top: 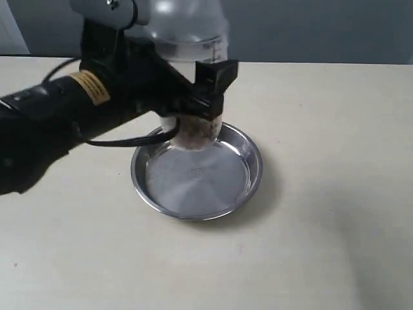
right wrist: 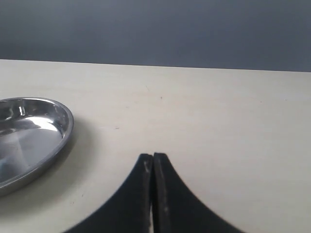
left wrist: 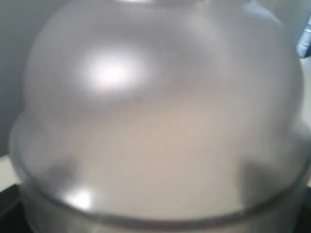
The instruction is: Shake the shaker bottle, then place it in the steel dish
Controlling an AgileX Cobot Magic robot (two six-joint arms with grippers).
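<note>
So, biggest thing first: the pale surface point(top: 335, 213), with the dish point(top: 193, 190) parked roughly in the middle of it, well clear of every edge. The left arm point(top: 45, 123) is stretched in high from the left edge and ends right over the dish.

The bottle point(top: 190, 32) is held upright, long axis straight up and down, cap end cut off by the top of the exterior view. It's clamped around the lower body by the left pincer point(top: 203, 97), jaws spread wide on either side of it. The left wrist view is filled by nothing but the frosted top, so no extra help there.

The bit that matters: the base, with the brownish bits point(top: 193, 134) in it, is hung inside the rim line but over the part of the dish toward the surface's far edge, not over the centre. It's still well above the dish floor; contact isn't made yet. A straight drop should land it inside, though probably near the far wall, so a small nudge toward the near edge might be wanted first.

The right pincer point(right wrist: 153, 194) is shut with nothing in it, parked low over bare surface near the dish. It isn't needed here.
</note>
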